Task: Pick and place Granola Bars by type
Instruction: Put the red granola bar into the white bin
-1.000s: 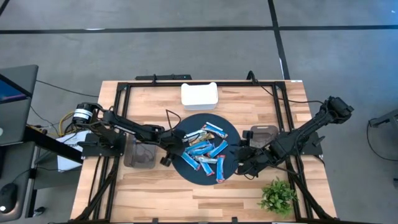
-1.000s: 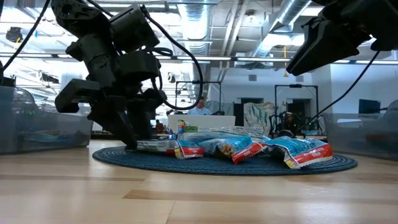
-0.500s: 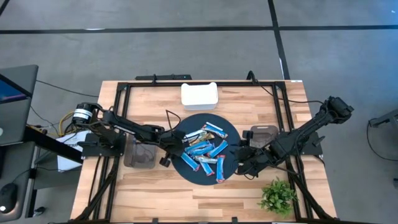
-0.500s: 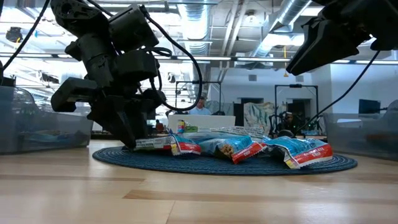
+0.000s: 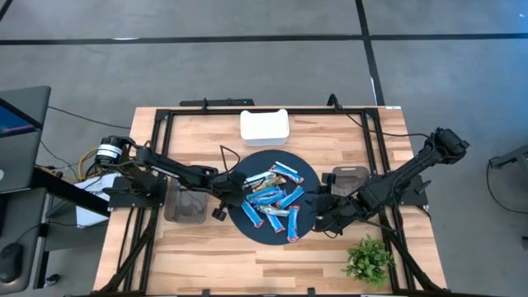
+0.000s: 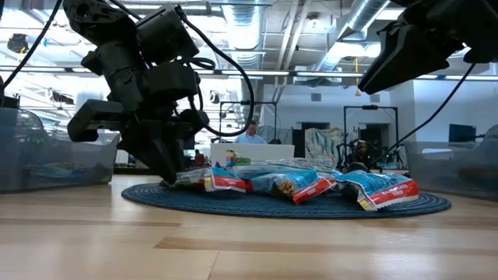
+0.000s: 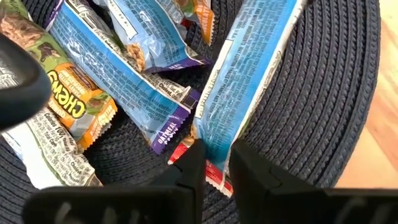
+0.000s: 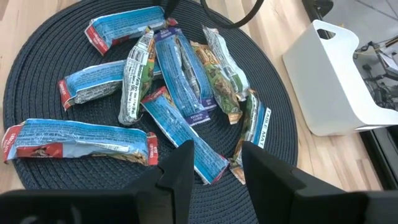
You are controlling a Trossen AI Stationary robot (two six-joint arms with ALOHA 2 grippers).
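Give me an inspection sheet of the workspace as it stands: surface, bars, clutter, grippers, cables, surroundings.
Surface: wooden table; dark round woven mat at centre.
Job's things: granola bars piled on the mat, mostly blue; red-ended bar at the mat's left edge.
Clutter: white bin, two grey bins, small green plant.
Grippers: left gripper pinching the red-ended bar's end; right gripper open, hovering at the mat's right edge.
Cables: black cable looping over the table's left side.
Surroundings: grey floor; a person far behind the table.
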